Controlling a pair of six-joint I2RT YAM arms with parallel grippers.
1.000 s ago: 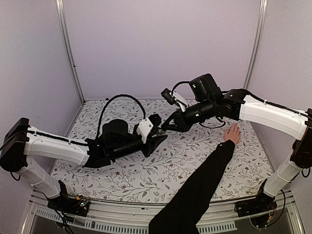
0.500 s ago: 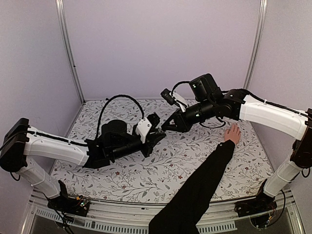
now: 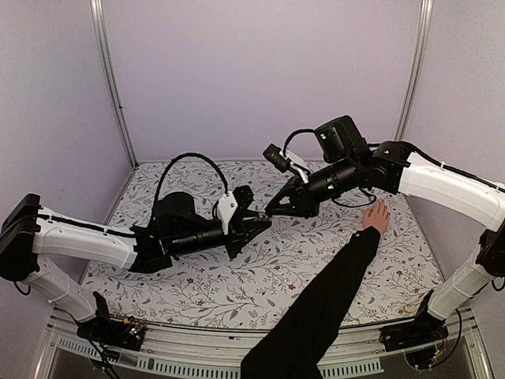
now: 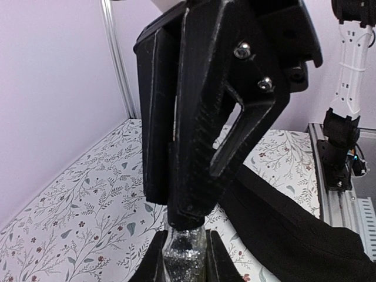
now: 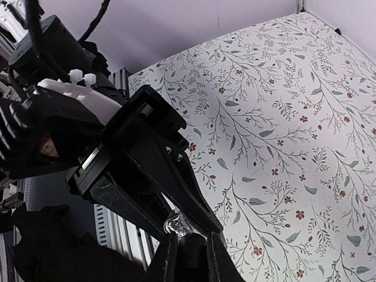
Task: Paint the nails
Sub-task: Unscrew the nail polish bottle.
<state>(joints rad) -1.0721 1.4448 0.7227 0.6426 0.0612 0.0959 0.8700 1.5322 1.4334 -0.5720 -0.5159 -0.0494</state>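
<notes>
Lilac walls, floral table cover, both my arms reaching in so the tips meet over the middle of the table. Left gripper is clamped on a small clear bottle full of silver glitter, one finger on each side of the glass, held off the cloth. Right gripper comes at it from the opposite side, fingers closed together on the black cap at the bottle's top; the cap is mostly buried between the pads, so how it sits on the neck I can't tell. From the right wrist view a speck of glitter shows just past my fingertips, with the left gripper's black body right behind it. The nails are off to the right of my grippers, well apart from the bottle: a bare light-skinned hand lying palm down on the cloth, fingers together and pointing toward the back wall, under my right arm. They are too tiny from the top view to see any colour or shine. Long black sleeve runs from the wrist back to the near edge, and also shows in the left wrist view.
</notes>
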